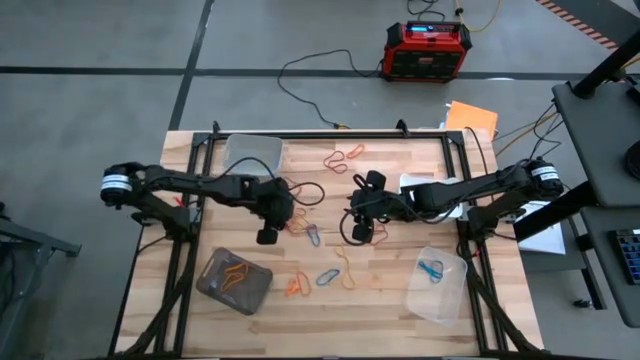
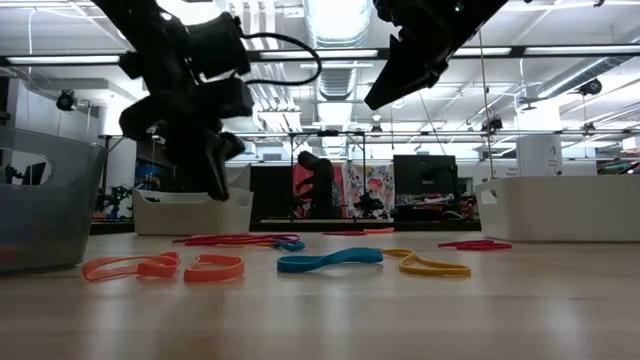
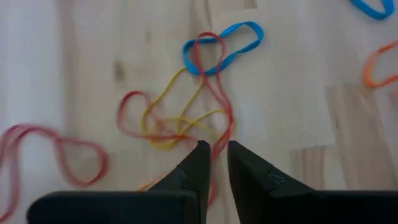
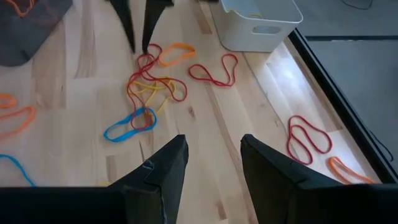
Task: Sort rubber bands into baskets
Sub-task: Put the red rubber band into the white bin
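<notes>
Rubber bands (image 3: 186,118) in red, yellow and blue lie tangled on the wooden table (image 1: 390,180), just ahead of the left gripper (image 3: 214,149), whose fingers stand a narrow slit apart and hold nothing.

The right gripper (image 4: 211,146) hangs above the table across the tangle from the left one, its fingers well apart and empty. More bands lie loose on the table around both grippers: orange (image 2: 130,266), blue (image 2: 330,260) and yellow (image 2: 430,264) ones. On the left gripper's side sits a grey-brown basket (image 1: 233,281) with orange bands in it, and a clear basket (image 1: 252,152) lies farther away. On the right gripper's side, a clear basket (image 1: 437,285) holds a blue band, and a white basket (image 4: 261,22) stands close behind the arm.
</notes>
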You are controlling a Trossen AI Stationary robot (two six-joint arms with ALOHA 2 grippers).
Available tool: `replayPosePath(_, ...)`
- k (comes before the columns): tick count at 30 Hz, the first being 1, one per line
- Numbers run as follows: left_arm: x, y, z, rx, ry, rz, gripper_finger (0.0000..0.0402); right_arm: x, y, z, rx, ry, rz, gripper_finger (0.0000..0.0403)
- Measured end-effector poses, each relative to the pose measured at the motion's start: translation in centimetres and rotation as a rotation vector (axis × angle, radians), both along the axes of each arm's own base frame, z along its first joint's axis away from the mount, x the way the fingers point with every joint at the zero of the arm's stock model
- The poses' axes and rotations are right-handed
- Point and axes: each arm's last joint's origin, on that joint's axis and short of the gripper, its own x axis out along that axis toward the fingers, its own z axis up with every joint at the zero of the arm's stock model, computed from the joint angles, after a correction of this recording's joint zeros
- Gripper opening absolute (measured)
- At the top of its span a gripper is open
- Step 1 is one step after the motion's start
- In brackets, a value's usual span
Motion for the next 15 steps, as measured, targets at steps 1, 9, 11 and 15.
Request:
replayPosePath(1, 0.2, 0.1, -0.3, -0.011, -0.005, -0.006, 0.0048, 0.0, 0.0, -0.1, 0.000, 0.003, 0.000, 0.0146)
replayPosePath(9, 1.0, 1.0, -2.6, -0.063, 0.052, 0.018, 0.0078, -0.2, 0.0, -0.6, 0.012, 0.015, -0.006, 0.0146)
replayPosePath(11, 1.2, 1.2, -3.3, -0.077, 0.061, 0.024, 0.0078, -0.2, 0.0, -0.6, 0.012, 0.014, -0.006, 0.0146)
replayPosePath(15, 1.5, 1.6, -4.4, -0.090, 0.091, 0.053, 0.0075, -0.2, 0.0, -0.6, 0.012, 0.015, -0.006, 0.0146)
